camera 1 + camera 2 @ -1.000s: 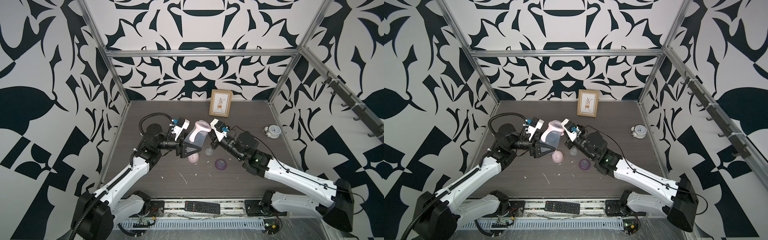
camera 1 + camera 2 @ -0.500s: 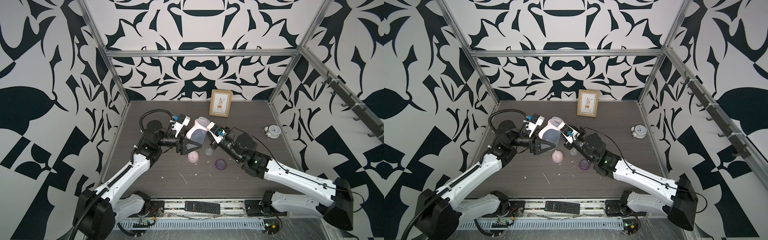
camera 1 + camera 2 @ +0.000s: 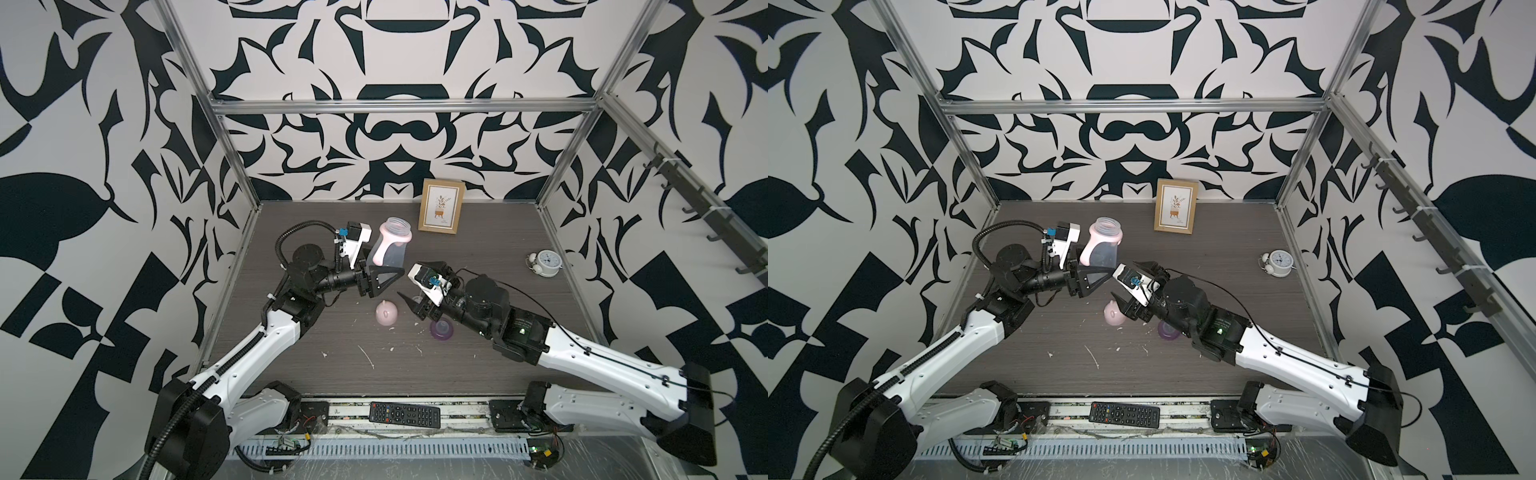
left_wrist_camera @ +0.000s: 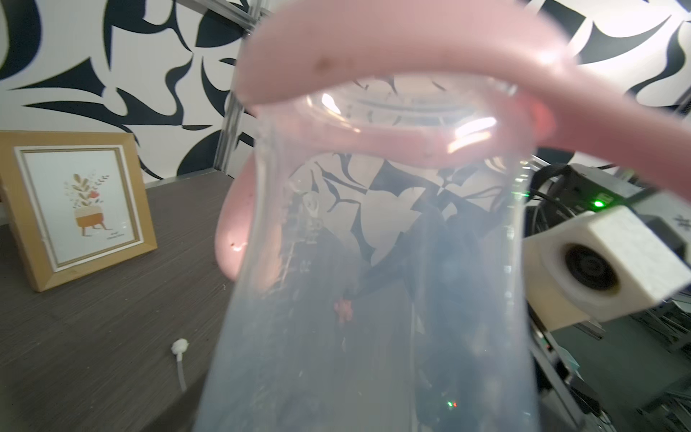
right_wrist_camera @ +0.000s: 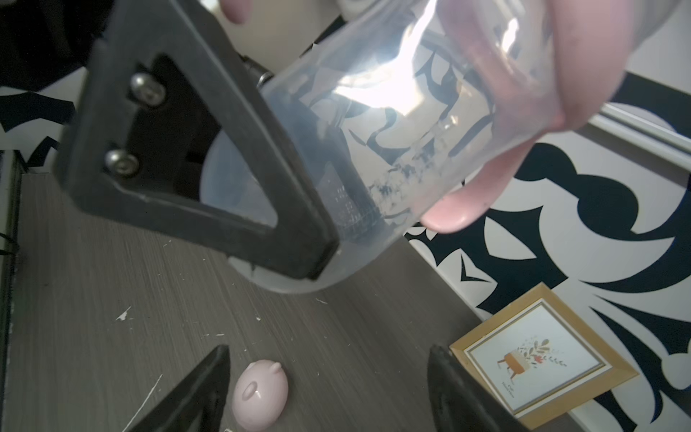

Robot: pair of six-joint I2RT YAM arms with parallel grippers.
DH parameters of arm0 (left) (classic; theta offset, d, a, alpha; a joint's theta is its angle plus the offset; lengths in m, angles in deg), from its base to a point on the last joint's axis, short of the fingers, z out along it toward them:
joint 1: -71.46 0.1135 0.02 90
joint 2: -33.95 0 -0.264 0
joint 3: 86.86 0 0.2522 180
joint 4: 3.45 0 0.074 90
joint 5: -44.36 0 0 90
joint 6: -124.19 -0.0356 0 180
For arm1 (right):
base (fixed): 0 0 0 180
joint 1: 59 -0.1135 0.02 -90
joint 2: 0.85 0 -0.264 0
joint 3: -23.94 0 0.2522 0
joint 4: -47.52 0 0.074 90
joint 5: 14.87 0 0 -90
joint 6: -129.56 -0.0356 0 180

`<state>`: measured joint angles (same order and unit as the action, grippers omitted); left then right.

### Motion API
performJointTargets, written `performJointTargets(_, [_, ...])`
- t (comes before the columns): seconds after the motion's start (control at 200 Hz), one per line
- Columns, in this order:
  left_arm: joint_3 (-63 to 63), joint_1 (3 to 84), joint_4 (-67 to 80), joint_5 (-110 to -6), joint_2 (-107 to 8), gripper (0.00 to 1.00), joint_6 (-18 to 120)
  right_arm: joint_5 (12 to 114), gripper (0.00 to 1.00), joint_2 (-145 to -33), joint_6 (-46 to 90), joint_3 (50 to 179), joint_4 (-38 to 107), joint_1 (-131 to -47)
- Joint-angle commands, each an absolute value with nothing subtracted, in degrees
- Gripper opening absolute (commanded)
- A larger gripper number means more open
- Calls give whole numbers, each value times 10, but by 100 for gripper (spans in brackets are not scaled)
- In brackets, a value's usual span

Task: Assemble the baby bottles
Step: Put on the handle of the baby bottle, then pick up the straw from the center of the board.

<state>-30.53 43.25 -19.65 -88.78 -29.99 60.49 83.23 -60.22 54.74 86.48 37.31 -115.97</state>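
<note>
The translucent baby bottle [image 3: 394, 249] [image 3: 1104, 245] hangs tilted above the table, mouth upward, with the pink two-loop handle ring [image 3: 380, 253] [image 4: 392, 56] round its neck. My left gripper [image 3: 384, 271] [image 3: 1092, 272] is shut on the bottle's base; one black finger [image 5: 224, 168] presses its wall. My right gripper [image 3: 407, 280] [image 5: 329, 359] stands open just right of the bottle and below it, with nothing between its fingers. On the table lie the pink domed cap [image 3: 386, 312] [image 5: 260, 396], the purple nipple collar [image 3: 442, 330] [image 3: 1168, 331] and a clear straw [image 4: 181, 368].
A framed picture [image 3: 441, 205] leans on the back wall and a white alarm clock [image 3: 546, 262] stands at the right. A remote [image 3: 404, 414] lies on the front rail. White scraps are scattered over the table [image 3: 332, 374].
My right gripper has opened and drawn back and down from the bottle. My left gripper has carried the bottle a little up and toward the back.
</note>
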Motion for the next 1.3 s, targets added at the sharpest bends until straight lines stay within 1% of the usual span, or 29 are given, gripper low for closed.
performJointTargets(0.0, [-318,431,-222,-823,-298,0,566,836,84,-577,474,867,332,-1152])
performJointTargets(0.09, [-343,431,-222,-778,-285,0,535,816,79,-584,399,870,276,-1098])
performJointTargets(0.17, [-371,431,-230,-751,-266,0,509,734,72,-614,333,869,243,-1016])
performJointTargets(0.275, [-403,431,-230,-742,-236,0,483,660,62,-662,288,852,255,-952])
performJointTargets(0.355, [-424,431,-229,-744,-211,0,474,618,59,-708,280,846,273,-926])
performJointTargets(0.555, [-468,431,-215,-733,-140,0,467,574,57,-830,297,867,282,-914])
performJointTargets(0.775, [-478,431,-150,-711,-74,0,448,546,55,-908,293,868,309,-903])
performJointTargets(1.13, [-477,431,-120,-714,-49,0,441,497,43,-974,265,852,385,-884])
performJointTargets(1.295, [-475,431,-109,-716,-43,0,439,467,32,-983,255,842,410,-878])
